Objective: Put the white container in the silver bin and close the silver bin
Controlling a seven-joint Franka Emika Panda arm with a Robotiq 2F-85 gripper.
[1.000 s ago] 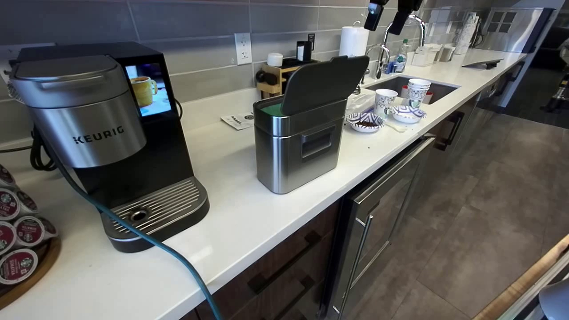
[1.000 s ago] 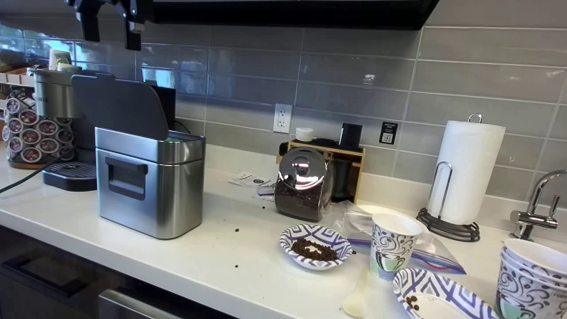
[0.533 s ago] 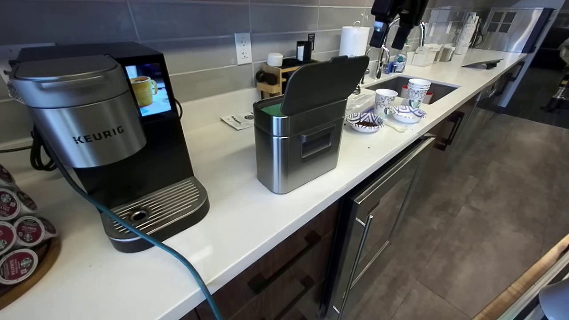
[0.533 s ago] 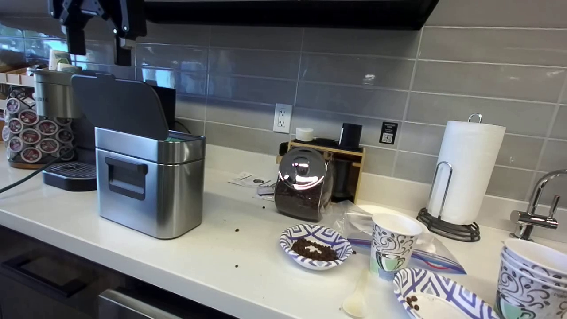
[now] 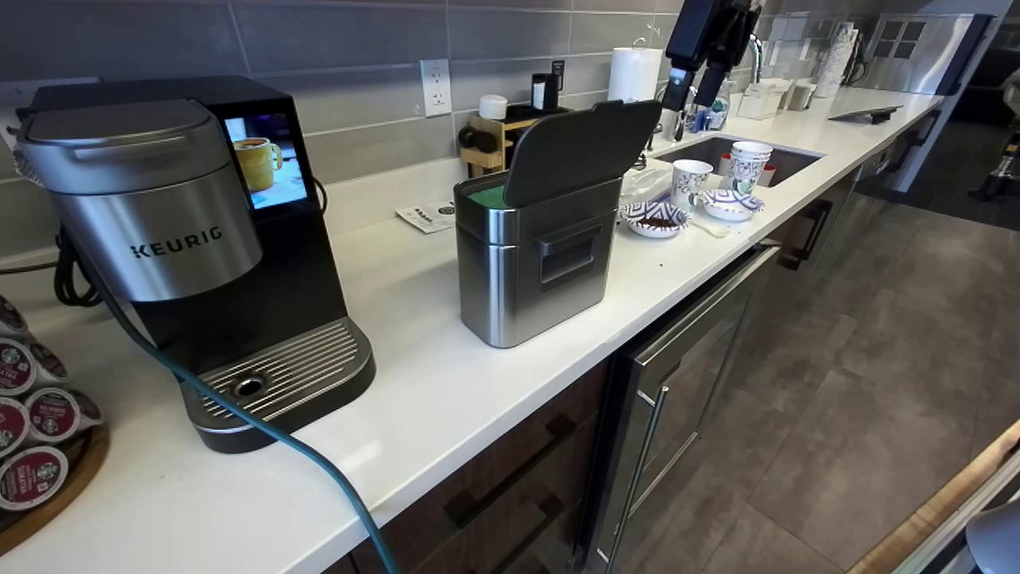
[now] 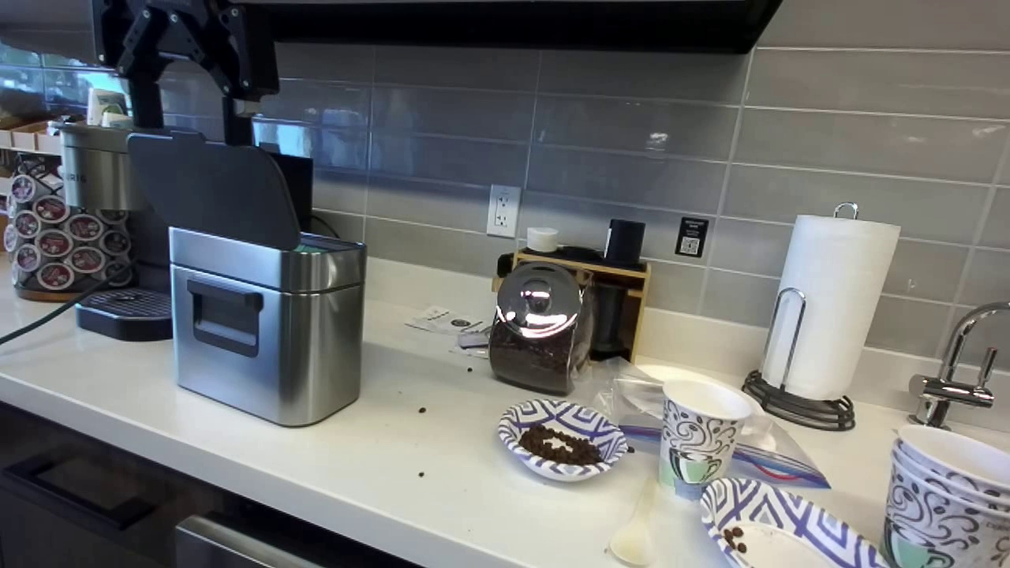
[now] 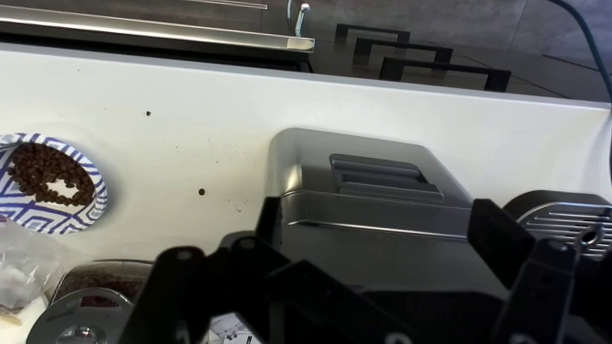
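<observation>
The silver bin (image 5: 534,279) stands on the counter, also in an exterior view (image 6: 272,339) and the wrist view (image 7: 330,210). Its dark grey lid (image 5: 586,151) is raised and tilted; the green inner rim shows behind it. Most of the bin's inside is hidden. A small white round container (image 5: 493,107) sits on a wooden rack, also in an exterior view (image 6: 542,239); I cannot tell if it is the task's one. My gripper (image 7: 382,220) is open and empty above the lid. In an exterior view the gripper (image 6: 193,122) tips overlap the lid's top edge; contact is unclear.
The coffee machine (image 5: 159,215) stands beside the bin, with a cable (image 5: 311,454) in front. A bowl of beans (image 6: 562,442), a paper cup (image 6: 698,434), a dark jar (image 6: 536,331) and a paper towel roll (image 6: 836,308) stand toward the sink. A dark cabinet (image 6: 513,24) hangs overhead.
My gripper has come down from above toward the top edge of the raised lid, staying open. The bin, its lid and the other things have not moved.
</observation>
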